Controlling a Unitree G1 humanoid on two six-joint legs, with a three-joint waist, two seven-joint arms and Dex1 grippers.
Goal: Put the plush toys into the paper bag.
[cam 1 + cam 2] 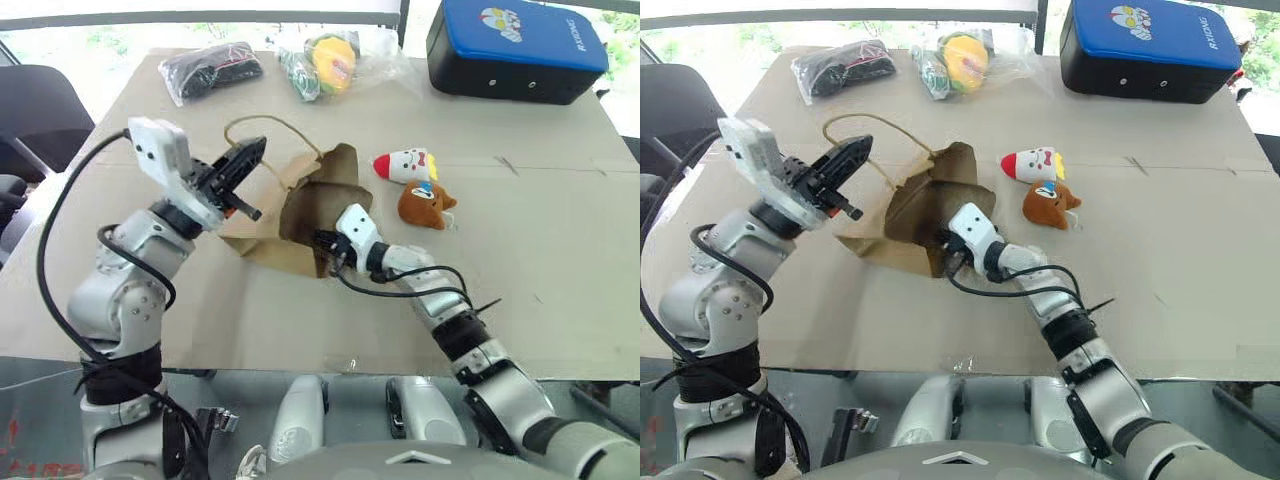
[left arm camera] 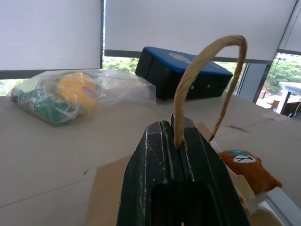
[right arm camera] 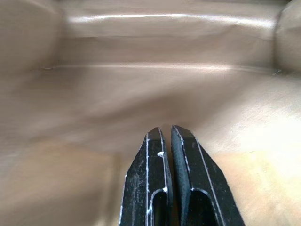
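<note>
The brown paper bag point(image 1: 318, 205) lies on its side in the middle of the table, its mouth facing me. My left gripper point(image 1: 248, 160) hovers left of it, shut on one twine handle point(image 2: 207, 56), which arcs up out of the fingers. My right gripper point(image 1: 322, 243) reaches into the bag's mouth, its fingers point(image 3: 155, 146) nearly together with nothing between them and brown paper point(image 3: 150, 70) ahead. Two plush toys lie just right of the bag, touching each other: a white one with a red end point(image 1: 405, 165) and a round brown one point(image 1: 425, 206).
At the table's far edge are a blue-topped black case point(image 1: 515, 45), a yellow-green toy in clear plastic point(image 1: 325, 60) and a black item in a plastic bag point(image 1: 210, 70). A dark chair point(image 1: 35, 110) stands to the left.
</note>
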